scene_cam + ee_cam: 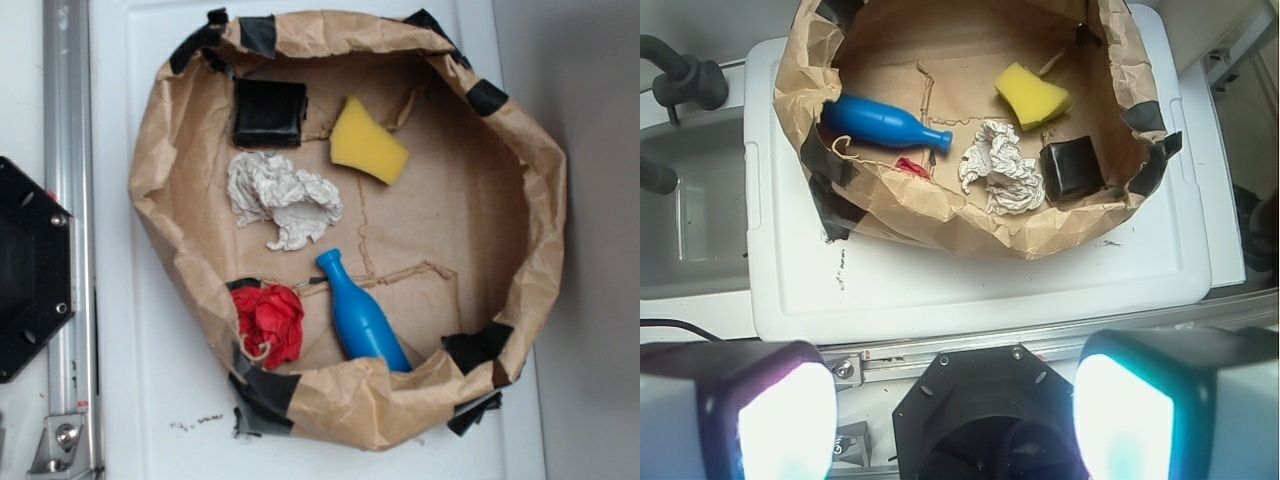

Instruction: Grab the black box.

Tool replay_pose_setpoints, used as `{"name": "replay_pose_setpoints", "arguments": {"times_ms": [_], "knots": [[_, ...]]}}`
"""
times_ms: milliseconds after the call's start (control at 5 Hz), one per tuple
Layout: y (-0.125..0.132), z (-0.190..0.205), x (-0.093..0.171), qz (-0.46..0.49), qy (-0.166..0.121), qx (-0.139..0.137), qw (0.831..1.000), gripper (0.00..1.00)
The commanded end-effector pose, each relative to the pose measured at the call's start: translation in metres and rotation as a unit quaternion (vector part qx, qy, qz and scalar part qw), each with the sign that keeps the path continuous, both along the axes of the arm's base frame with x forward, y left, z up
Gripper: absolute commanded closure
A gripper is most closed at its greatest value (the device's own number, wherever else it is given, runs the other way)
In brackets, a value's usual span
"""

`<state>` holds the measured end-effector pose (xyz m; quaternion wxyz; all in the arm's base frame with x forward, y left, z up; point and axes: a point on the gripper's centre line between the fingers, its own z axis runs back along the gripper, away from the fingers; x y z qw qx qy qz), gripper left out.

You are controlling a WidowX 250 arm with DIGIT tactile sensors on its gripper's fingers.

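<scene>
The black box [269, 112] lies inside the brown paper rim [540, 200], at its upper left, next to the yellow sponge [368, 142]. From the wrist camera the black box [1070, 168] sits at the right of the paper ring, beside crumpled white paper [998, 167]. My gripper [955, 420] is open, its two glowing fingers [1120, 415] wide apart with nothing between them. It hangs above the black hexagonal plate [980, 410], well short of the box. The exterior view does not show the gripper.
Inside the ring also lie crumpled white paper [282, 197], a blue bottle [360, 315] and a red cloth [270, 322]. The ring rests on a white lid [150, 380]. A metal rail [68, 200] and the black hexagonal plate [30, 270] stand to its left.
</scene>
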<state>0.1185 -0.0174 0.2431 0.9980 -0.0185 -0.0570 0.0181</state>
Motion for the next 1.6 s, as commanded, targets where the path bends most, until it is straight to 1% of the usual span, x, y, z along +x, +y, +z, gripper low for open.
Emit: {"name": "replay_pose_setpoints", "arguments": {"times_ms": [0, 200, 400, 600, 800, 1000, 1200, 1400], "knots": [[0.0, 0.0, 0.0, 0.0, 0.0, 0.0, 1.0, 0.0], [0.027, -0.022, 0.05, -0.001, 0.008, 0.073, 0.997, 0.0], [0.042, -0.037, 0.102, -0.043, -0.018, 0.08, 0.996, 0.0], [0.049, -0.07, 0.119, -0.097, -0.013, 0.093, 0.991, 0.0], [0.053, -0.111, 0.12, -0.152, 0.018, 0.129, 0.98, 0.0], [0.056, -0.131, 0.11, -0.234, 0.027, 0.128, 0.963, 0.0], [0.049, -0.141, 0.104, -0.282, 0.045, 0.178, 0.942, 0.0], [0.04, -0.143, 0.102, -0.317, 0.059, 0.145, 0.936, 0.0]]}}
